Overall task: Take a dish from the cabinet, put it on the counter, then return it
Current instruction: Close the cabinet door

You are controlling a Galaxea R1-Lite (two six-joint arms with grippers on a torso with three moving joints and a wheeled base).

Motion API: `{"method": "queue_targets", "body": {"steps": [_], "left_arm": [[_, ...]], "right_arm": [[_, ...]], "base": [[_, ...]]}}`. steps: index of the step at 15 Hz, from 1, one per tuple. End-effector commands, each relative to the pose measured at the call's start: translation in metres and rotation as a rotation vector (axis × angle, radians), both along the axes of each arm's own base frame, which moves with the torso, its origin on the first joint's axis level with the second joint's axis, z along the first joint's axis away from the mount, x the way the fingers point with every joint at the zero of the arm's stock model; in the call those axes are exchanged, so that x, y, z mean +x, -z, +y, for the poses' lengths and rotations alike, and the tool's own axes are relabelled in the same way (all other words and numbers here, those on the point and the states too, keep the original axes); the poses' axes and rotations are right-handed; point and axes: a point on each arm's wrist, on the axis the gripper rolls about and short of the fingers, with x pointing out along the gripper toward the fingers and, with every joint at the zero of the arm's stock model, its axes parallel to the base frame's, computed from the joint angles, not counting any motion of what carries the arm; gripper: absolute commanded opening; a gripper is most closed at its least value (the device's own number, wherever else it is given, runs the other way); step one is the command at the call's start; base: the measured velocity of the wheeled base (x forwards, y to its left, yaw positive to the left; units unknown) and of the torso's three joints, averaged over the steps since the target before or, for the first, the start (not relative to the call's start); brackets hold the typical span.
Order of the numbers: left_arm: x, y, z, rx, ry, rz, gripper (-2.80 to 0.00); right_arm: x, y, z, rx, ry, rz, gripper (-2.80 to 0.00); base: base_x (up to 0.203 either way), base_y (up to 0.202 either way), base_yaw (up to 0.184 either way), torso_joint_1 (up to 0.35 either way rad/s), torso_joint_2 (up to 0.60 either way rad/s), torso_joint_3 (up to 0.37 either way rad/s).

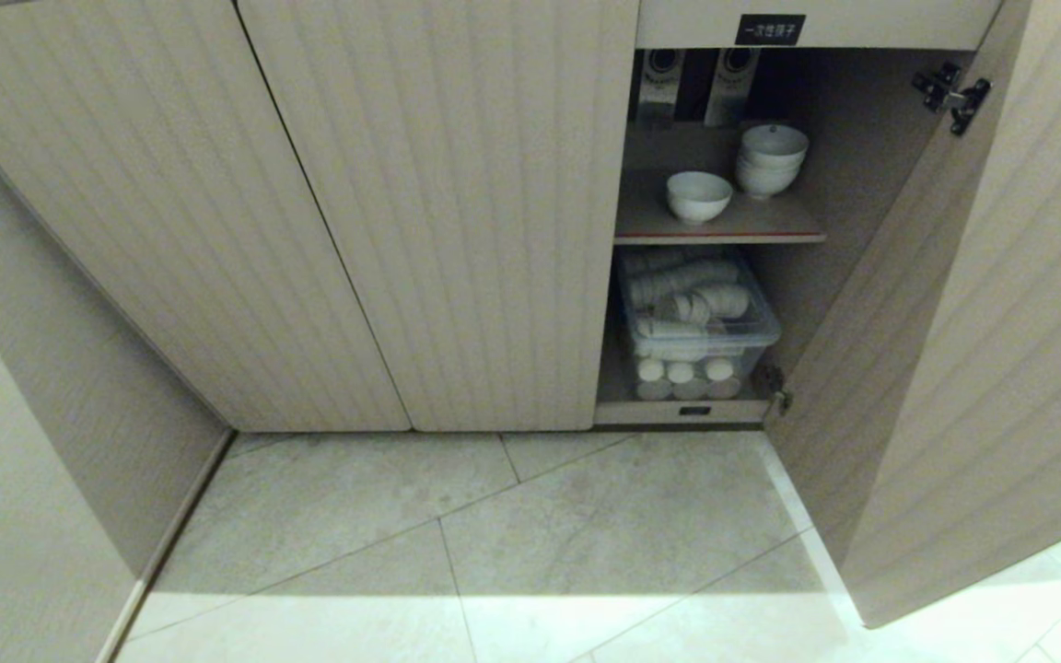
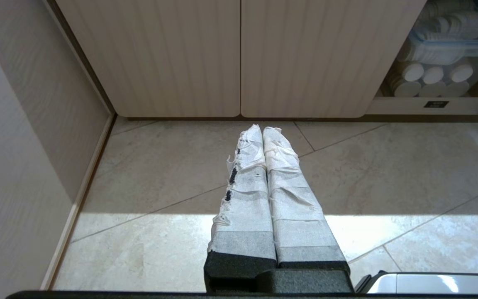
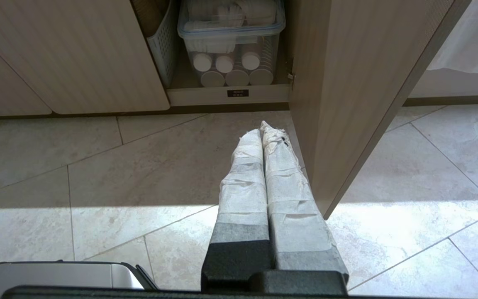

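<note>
Facing the open cabinet (image 1: 862, 304), both grippers empty.
My left gripper (image 2: 262, 129) and right gripper (image 3: 260, 126) were pressed closed; the bowl (image 1: 698, 196) sat at one o'clock.

left tool (image 2: 262, 132) closed | above floor tiles (image 2: 388, 174) | cabinet (image 2: 239, 58) ahead

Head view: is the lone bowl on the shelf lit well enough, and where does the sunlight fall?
Head view: the bowl sits in dim cabinet shade, outline readable; sunlight bands the floor nearest the robot. Both wrist views: the same bright band crosses the tiles, no glare on the shelves.
</note>
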Motion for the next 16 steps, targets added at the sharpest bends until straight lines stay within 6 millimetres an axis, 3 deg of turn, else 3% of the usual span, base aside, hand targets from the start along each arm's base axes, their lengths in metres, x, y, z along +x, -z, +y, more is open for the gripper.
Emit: {"method": "queue_targets", "body": {"steps": [1, 16], "left_arm": [[0.0000, 0.0000, -0.0001, 0.000, 0.000, -0.001, -2.80], [0.0000, 0.0000, 0.0000, 0.000, 0.000, -0.001, -2.80]], "right_arm": [[0.0002, 0.0002, 0.0000, -0.001, 0.001, 0.002, -2.80], [0.0000, -0.0002, -0.0003, -0.003, 0.014, 0.001, -2.80]], "base": [[0.000, 0.000, 0.000, 0.000, 0.00, 0.000], [0.001, -0.014, 0.005, 0.000, 0.00, 0.001]]}}
